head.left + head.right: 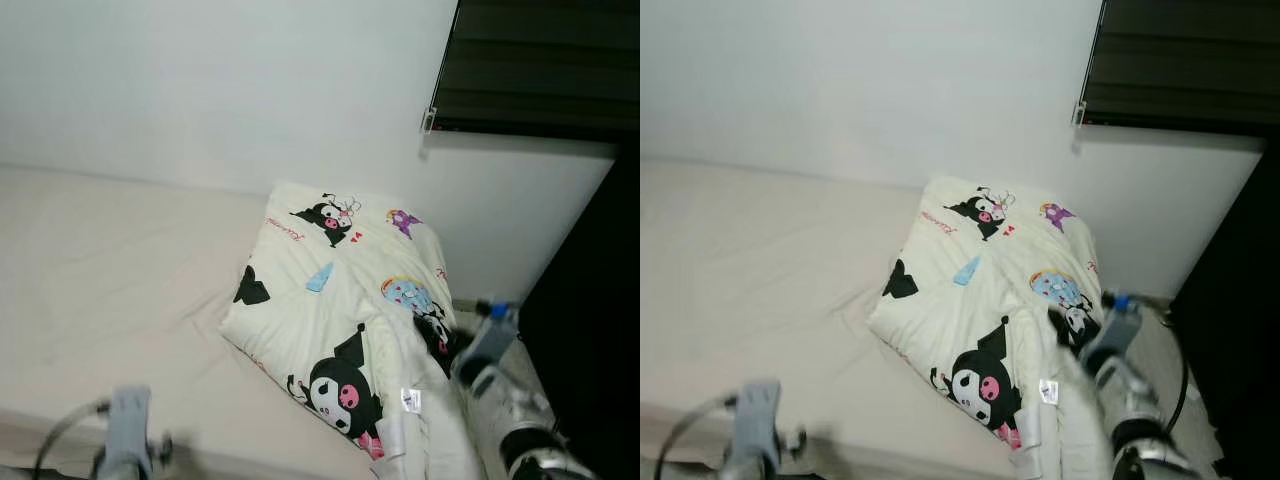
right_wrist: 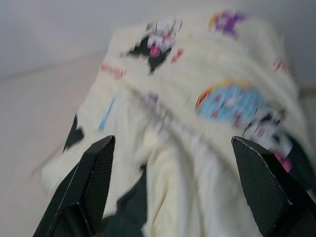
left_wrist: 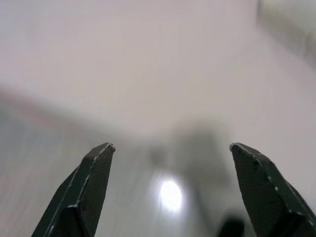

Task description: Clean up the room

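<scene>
Bedding: cream quilt printed with black cartoon characters (image 1: 340, 300), bunched at the right end of the pale pink mattress sheet (image 1: 110, 280), against the white wall (image 1: 220, 90)
Right gripper (image 2: 173, 148): fingers spread wide, empty, pointed at the quilt's folds
Left gripper (image 3: 170, 148): fingers apart, empty, over a blurred pale surface, probably the mattress edge
Window: dark blind (image 1: 540, 60), upper right

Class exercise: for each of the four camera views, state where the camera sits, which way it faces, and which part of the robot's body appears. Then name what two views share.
Left eye view: head, looking down at the bed and cartoon-print blanket; both arms show.
Right eye view: same scene, slightly shifted.
Left wrist view: along the open left gripper, blurred pale surface.
Right wrist view: along the open right gripper at the blanket.
Shared: the blanket.
</scene>
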### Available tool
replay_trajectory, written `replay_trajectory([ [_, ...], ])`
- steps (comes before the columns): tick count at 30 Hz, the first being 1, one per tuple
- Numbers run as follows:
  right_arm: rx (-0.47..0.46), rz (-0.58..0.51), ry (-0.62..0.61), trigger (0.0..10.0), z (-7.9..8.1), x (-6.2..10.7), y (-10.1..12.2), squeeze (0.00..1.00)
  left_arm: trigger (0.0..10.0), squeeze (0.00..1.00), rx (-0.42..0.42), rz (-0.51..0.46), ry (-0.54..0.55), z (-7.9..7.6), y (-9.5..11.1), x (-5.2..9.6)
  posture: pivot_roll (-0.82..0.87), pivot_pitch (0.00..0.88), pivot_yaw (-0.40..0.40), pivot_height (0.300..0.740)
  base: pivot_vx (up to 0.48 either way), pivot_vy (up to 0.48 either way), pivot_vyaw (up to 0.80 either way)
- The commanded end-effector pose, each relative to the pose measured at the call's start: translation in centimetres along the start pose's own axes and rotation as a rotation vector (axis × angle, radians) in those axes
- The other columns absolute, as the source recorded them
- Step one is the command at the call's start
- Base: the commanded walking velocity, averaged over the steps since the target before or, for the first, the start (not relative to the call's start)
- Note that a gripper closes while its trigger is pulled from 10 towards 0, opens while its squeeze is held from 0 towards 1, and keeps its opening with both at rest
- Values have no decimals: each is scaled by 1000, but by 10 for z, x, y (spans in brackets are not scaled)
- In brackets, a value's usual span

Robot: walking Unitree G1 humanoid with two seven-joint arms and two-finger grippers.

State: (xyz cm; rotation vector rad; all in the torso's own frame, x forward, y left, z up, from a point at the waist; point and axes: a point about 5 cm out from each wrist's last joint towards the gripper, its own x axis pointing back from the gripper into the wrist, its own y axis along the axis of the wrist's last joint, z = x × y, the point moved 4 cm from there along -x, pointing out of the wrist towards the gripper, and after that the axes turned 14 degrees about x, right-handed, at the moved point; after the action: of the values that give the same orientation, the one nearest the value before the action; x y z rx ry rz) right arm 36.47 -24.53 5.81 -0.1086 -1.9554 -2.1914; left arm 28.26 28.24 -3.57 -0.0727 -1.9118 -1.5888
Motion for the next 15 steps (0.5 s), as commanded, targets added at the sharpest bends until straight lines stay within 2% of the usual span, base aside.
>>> replay_trajectory([
  [1, -14, -13, -9, 10000, -3, 1, 1, 0, 10000, 0, 41, -38, 14, 5, 13, -3, 67, 0, -38, 650, 0, 0, 0],
  [2, -14, -13, -9, 10000, -3, 1, 1, 0, 10000, 0, 41, -38, 14, 5, 13, -3, 67, 0, -38, 650, 0, 0, 0],
  [3, -5, -28, 2, 10000, -3, 0, 6, 0, 10000, 0, 70, -80, -10, 2, 27, -6, 72, 0, -35, 640, 0, 0, 0],
  [4, -5, -28, 2, 10000, -3, 0, 6, 0, 10000, 0, 70, -80, -10, 2, 27, -6, 72, 0, -35, 640, 0, 0, 0],
  [5, 16, -36, 17, 10000, -1, -1, 10, 0, 10000, 0, 100, -107, -49, -4, 36, -7, 77, 0, -34, 630, 0, 0, 0],
  [11, 40, -50, 49, 10000, 1, -3, 17, 0, 10000, 0, 122, -136, -111, -16, 45, -8, 84, 0, -30, 615, 0, 0, 0],
  [12, 63, -54, 80, 10000, 2, -4, 23, 0, 10000, 0, 139, -151, -147, -22, 48, -7, 90, 0, -29, 605, 0, 0, 0],
  [15, 80, -50, 88, 10000, 2, -4, 25, 0, 10000, 0, 142, -158, -163, -24, 49, -7, 95, 0, -30, 595, 0, 0, 0],
])
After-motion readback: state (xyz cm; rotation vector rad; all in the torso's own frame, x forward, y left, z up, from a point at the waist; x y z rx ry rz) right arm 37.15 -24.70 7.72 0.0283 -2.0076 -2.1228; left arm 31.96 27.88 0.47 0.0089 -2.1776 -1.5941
